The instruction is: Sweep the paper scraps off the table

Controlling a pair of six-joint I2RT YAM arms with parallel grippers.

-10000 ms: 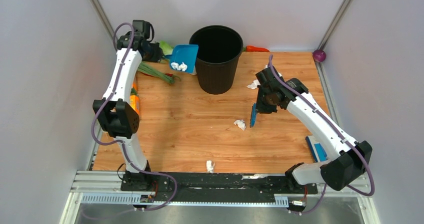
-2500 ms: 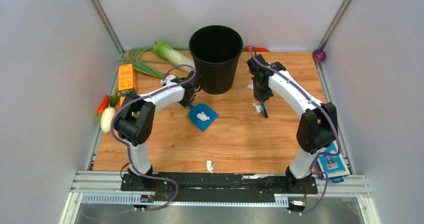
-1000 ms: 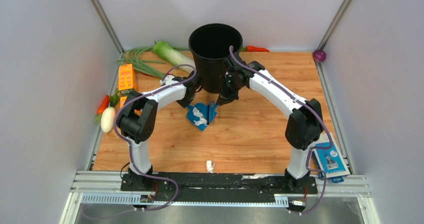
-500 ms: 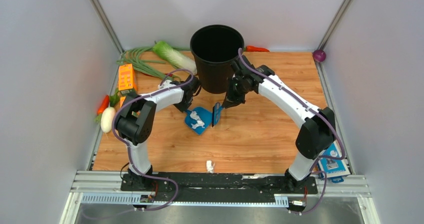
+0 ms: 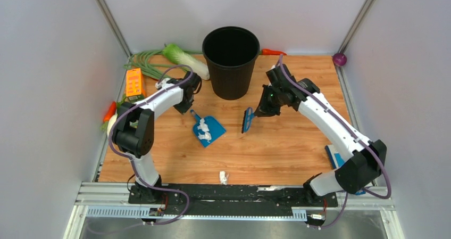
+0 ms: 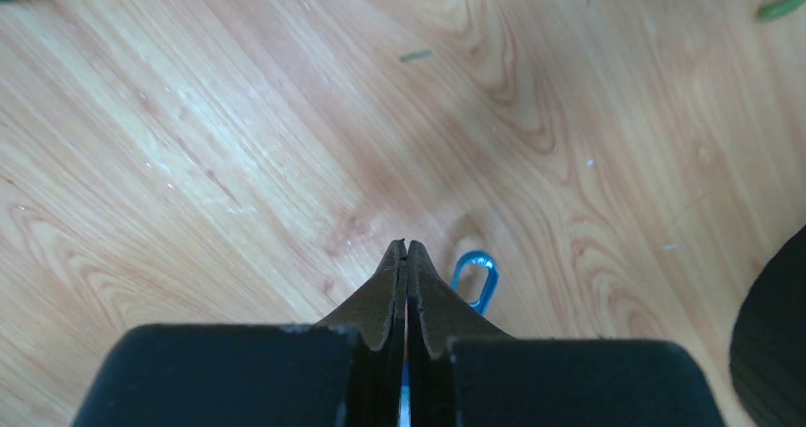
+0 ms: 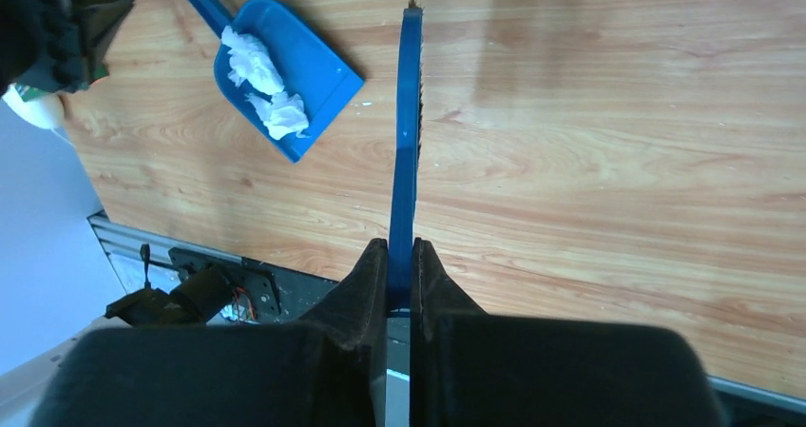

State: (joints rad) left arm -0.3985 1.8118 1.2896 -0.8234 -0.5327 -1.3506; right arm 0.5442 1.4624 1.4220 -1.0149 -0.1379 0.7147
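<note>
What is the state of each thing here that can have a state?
left gripper: shut, empty, above the dustpan handle
right gripper: shut on the brush
dustpan: level, holding paper scraps
brush: held clear of the dustpan
bin: upright, open
stray scrap: loose at the table near edge

Overhead plus two wrist close-ups, table [image 5: 276, 143] shared

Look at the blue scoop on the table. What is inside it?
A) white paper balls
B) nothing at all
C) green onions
A: the right wrist view shows crumpled white paper scraps lying inside the blue dustpan.
</note>
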